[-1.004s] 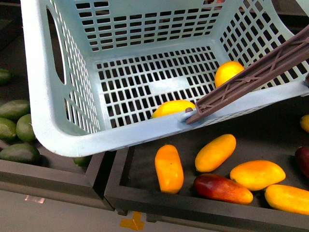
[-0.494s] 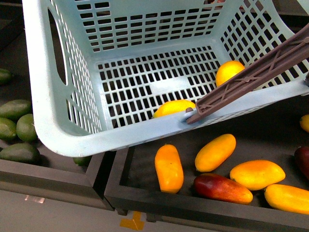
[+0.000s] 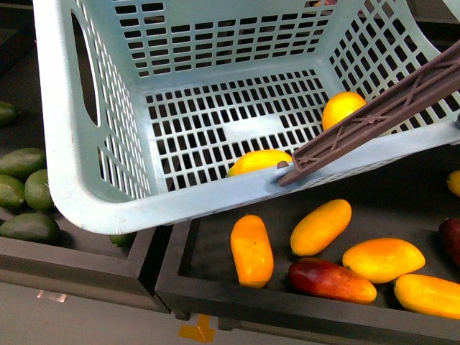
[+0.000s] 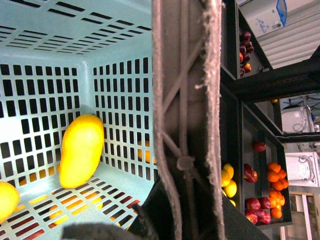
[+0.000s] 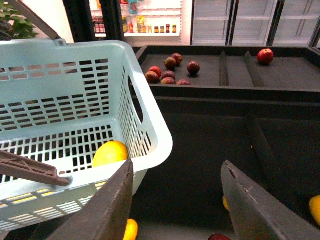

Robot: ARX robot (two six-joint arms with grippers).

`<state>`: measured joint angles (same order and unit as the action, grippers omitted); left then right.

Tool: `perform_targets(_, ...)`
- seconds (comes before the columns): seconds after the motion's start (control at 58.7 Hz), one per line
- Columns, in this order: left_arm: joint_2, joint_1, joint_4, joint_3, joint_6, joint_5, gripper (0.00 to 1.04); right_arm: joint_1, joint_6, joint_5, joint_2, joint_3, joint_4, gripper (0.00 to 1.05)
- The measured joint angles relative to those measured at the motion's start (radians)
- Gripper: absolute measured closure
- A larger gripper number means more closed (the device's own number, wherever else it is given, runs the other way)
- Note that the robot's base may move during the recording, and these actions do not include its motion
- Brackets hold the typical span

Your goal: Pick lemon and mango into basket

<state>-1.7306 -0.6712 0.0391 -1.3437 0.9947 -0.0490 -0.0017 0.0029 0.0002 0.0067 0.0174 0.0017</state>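
Right gripper (image 5: 175,200): jaws standing wide apart, grasping nothing, hanging beside the basket's (image 5: 150,125) outer corner over the dark shelf. Left gripper: sitting behind the basket handle (image 4: 187,115) in the left wrist view, too hidden to tell whether it is clenched or released. Basket (image 3: 108,208): pale blue-green, slotted walls, sitting tilted above the dark display trays (image 3: 215,295), its brownish-mauve handle (image 3: 374,118) slanting across the near right rim. Mango (image 3: 260,161): lying on the basket floor against the near wall, showing in the left wrist view (image 4: 81,150) as an oblong yellow fruit beside the lattice. Lemon (image 3: 341,108): resting on the basket floor near the right wall, partly behind the handle, and showing in the right wrist view (image 5: 110,152) just inside the rim. Loose mangoes (image 3: 251,250): lying in the tray below the basket, one dark red-skinned one (image 3: 332,280) among them. Green oval fruits (image 3: 25,190): sitting in the neighbouring tray to the left.
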Motion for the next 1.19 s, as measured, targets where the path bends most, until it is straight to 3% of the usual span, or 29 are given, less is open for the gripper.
perform_targets(0.17, 0.000, -0.005, 0.000, 0.000, -0.001, 0.002, 0.99, 0.000, 0.000, 0.005, 0.000, 0.000, 0.000, 0.09)
perform_targets(0.204, 0.000, -0.009, 0.000, 0.000, -0.003, -0.002, 0.99, 0.000, 0.000, 0.004, 0.000, 0.000, 0.000, 0.07)
perform_targets(1.192, 0.000, -0.003, 0.000, 0.000, 0.003, -0.002, 0.99, 0.002, 0.000, -0.002, -0.002, 0.000, -0.003, 0.09)
